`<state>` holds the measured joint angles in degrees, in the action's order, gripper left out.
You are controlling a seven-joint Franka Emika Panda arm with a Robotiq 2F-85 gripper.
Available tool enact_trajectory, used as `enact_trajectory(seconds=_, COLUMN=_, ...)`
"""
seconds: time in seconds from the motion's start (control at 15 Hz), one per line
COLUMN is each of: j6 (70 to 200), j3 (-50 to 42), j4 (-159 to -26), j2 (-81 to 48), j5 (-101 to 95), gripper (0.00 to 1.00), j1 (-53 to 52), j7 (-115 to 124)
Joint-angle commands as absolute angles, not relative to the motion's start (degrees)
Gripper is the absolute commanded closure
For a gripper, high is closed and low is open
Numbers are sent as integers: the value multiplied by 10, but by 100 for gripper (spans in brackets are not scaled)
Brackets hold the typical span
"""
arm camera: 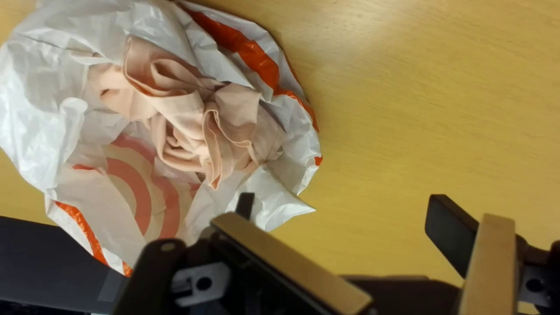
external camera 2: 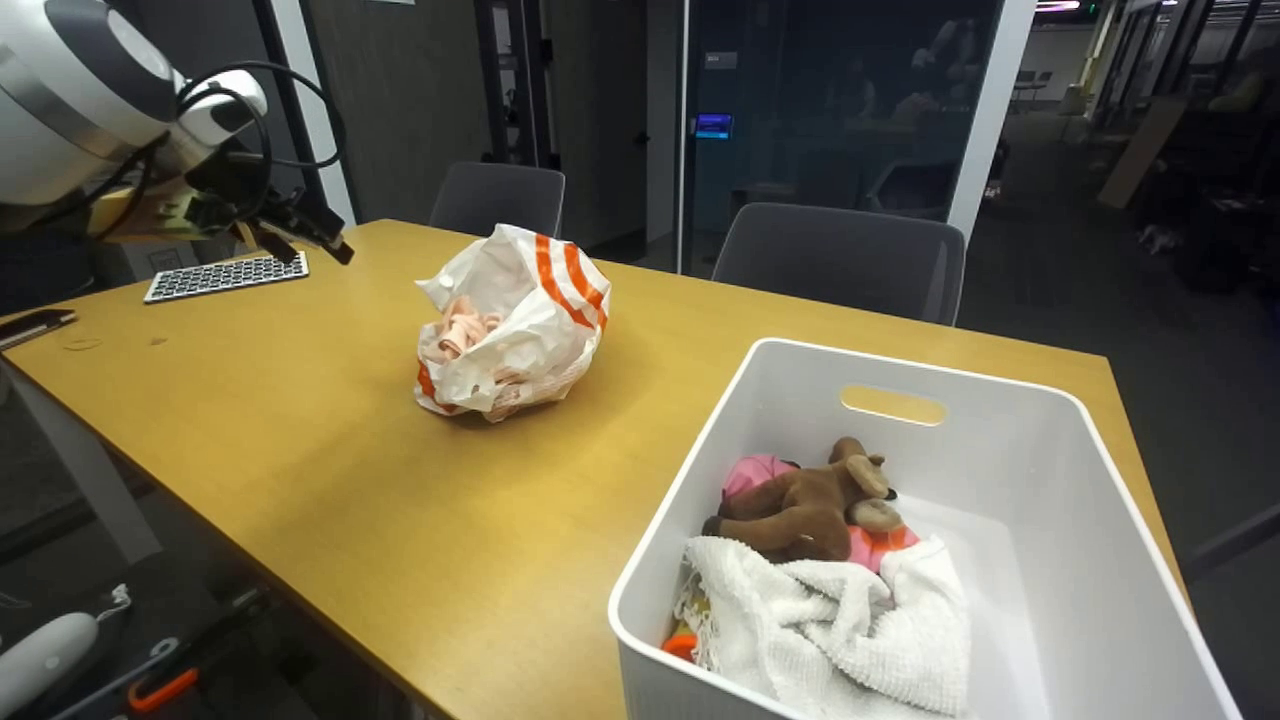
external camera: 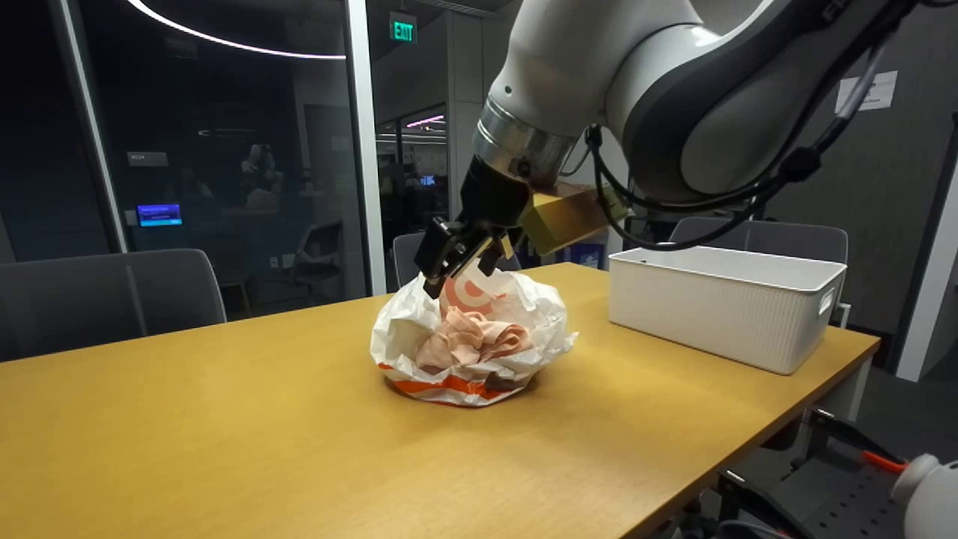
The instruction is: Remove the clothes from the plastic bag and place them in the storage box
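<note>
A white plastic bag with orange stripes [external camera: 542, 307] lies open on the table in both exterior views [external camera 2: 545, 335] and in the wrist view [arm camera: 39, 83]. Pale pink cloth [external camera: 465, 338] is bunched in its mouth, also visible in the wrist view [arm camera: 183, 105]. The white storage box [external camera: 718, 311] stands on the table apart from the bag. In an exterior view the box [external camera 2: 1020, 450] holds a white towel [external camera 2: 860, 620], a brown plush toy [external camera 2: 800, 510] and pink items partly hidden beneath. My gripper [arm camera: 341, 208] is open and empty, above the table beside the bag.
A white keyboard [external camera 2: 228, 277] and a dark flat object [external camera 2: 35, 325] lie at the table's end near the arm. Grey chairs [external camera 2: 840, 260] stand along the far table edge. Black cables [external camera: 688, 239] hang from the arm.
</note>
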<state>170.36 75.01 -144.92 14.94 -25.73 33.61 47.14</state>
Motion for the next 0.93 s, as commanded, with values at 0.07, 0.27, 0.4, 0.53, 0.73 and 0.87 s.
enact_trajectory(seconds=0.07, j6=1679, j3=950, j4=-1401, j2=166, j5=-277, gripper=0, j1=536, j7=512)
enact_trajectory(seconds=0.27, j6=1696, j3=1080, j4=-1387, j2=198, j5=-235, gripper=0, j1=667, j7=489)
enact_trajectory(seconds=0.4, j6=1721, j3=1164, j4=-1371, j2=234, j5=-199, gripper=0, j1=757, j7=478)
enact_trajectory(seconds=0.53, j6=1743, j3=1244, j4=-1341, j2=274, j5=-166, gripper=0, j1=845, j7=468)
enact_trajectory(seconds=0.73, j6=1781, j3=1313, j4=-1278, j2=365, j5=-58, gripper=0, j1=927, j7=399)
enact_trajectory(seconds=0.87, j6=1787, j3=1346, j4=-1222, j2=414, j5=0, gripper=0, j1=987, j7=338)
